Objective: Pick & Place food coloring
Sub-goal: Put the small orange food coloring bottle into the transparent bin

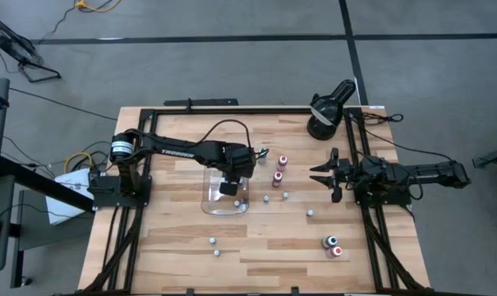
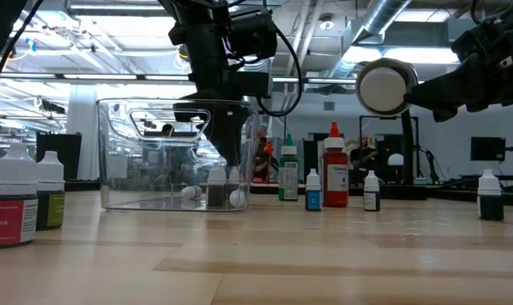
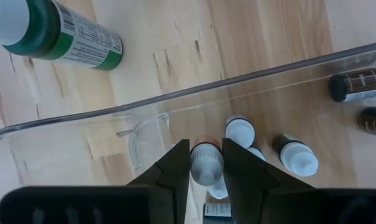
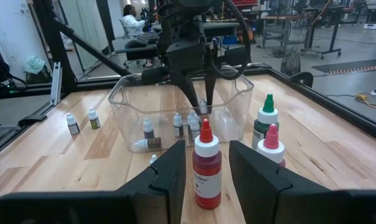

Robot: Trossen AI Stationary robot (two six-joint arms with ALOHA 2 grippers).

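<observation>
Across the wooden table (image 1: 256,255), the biggest things are the two dark arms. The left arm reaches in from its own side and hangs over the clear tray (image 1: 209,197) near the middle, its left gripper (image 3: 206,163) lowered inside the tray walls. The right arm waits at the opposite edge, its right gripper (image 4: 206,168) held above the boards with its fingers spread and nothing between them.

Down in the tray, the left gripper's fingers are clamped on a small bottle (image 3: 206,165) of food coloring, one finger tight against each side of it. Just beside this bottle, several more white-capped bottles (image 3: 240,132) stand or lie on the tray floor; the low view shows one on its side (image 2: 188,192).

Outside the tray the rest of the food coloring is scattered over the table: a tall red bottle (image 4: 207,167) right before the right gripper, a green one (image 4: 265,121) and a pink-tipped one (image 4: 271,146) near it, and tiny bottles (image 1: 330,244) well apart toward the near edge.

From above, the left gripper covers the held bottle completely, and the bottle's label cannot be read. A black round lamp-like device (image 1: 326,111) sits at the far right corner.
</observation>
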